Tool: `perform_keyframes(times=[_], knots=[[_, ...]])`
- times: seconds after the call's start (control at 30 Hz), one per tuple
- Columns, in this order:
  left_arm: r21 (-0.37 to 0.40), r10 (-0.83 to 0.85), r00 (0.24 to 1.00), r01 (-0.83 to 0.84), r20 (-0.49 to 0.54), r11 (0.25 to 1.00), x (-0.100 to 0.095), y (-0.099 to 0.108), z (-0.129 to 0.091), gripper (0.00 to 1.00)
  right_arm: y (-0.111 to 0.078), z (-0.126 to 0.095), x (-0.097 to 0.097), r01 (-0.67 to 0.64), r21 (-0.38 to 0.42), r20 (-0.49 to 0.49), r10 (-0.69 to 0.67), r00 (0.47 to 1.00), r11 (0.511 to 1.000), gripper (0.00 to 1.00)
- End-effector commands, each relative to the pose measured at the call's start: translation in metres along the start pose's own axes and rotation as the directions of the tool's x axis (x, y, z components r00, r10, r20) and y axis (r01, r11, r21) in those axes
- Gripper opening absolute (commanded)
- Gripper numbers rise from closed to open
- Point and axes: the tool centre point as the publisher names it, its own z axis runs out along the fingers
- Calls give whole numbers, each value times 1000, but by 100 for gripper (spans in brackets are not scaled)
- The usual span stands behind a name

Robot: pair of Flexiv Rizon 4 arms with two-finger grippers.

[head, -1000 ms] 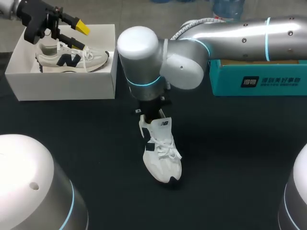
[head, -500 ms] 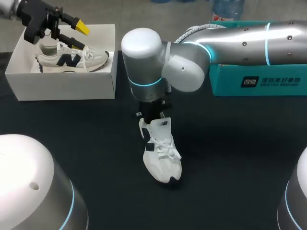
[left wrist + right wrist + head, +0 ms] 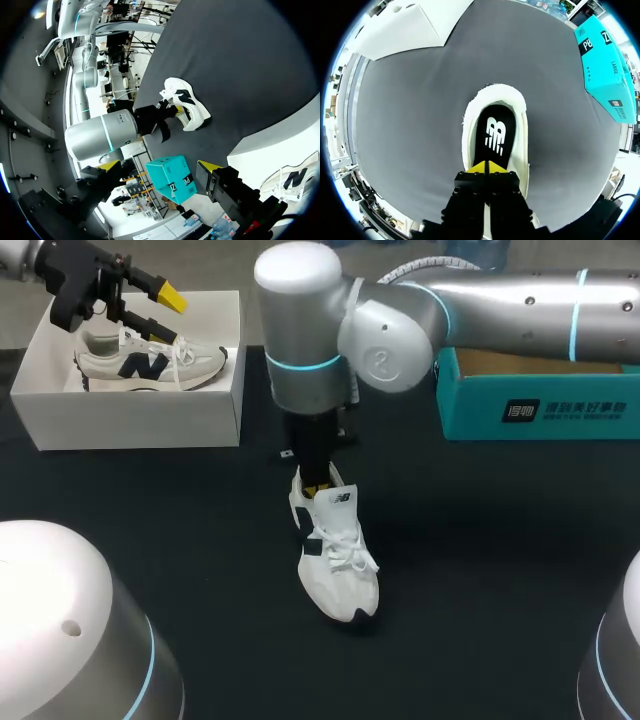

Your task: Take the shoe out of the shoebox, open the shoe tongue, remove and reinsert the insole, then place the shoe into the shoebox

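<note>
Right gripper [image 3: 487, 167] lifted, closed above shoe [image 3: 338, 572] opening

white shoe [image 3: 340, 580] with navy markings, black insole [image 3: 491, 116], teal box [image 3: 560, 405].

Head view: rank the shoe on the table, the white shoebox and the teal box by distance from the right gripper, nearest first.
1. Shoe on the table: right gripper sits at its heel opening.
2. White shoebox: back left.
3. Teal box: back right, somewhat farther.
</note>
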Motion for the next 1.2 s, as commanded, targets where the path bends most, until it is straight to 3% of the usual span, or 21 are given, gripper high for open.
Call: perform_keyframes(times=[0.03,0.37,0.6,0.63,0.67,0.73,0.77,0.8,1.2], knots=[[1,1,1000,-1,-4,1000,0,0,0,100,-4,-4,-2,4,24,-2,-4,1000,1000,0],[1,1,1000,-1,-4,1000,0,0,0,100,-22,-4,5,28,161,-56,-20,998,987,0],[1,1,1000,-1,-4,1000,0,0,0,100,-31,2,2,12,196,-79,4,997,981,0],[1,1,1000,-1,-4,1000,0,0,0,100,-32,3,2,13,203,-82,4,997,979,9],[1,1,1000,-1,-4,1000,0,0,0,100,-32,4,1,13,208,-84,5,996,978,25],[1,1,1000,-1,-4,1000,0,0,0,100,-31,5,1,13,220,-103,10,995,975,42],[1,1,1000,-1,-4,1000,0,0,0,100,-32,5,1,13,221,-105,11,994,975,62],[1,1,1000,-1,-4,1000,0,0,0,100,-32,6,1,11,224,-104,13,994,974,100],[1,1,1000,-1,-4,1000,0,0,0,100,-34,8,4,13,232,-114,14,993,973,100]])
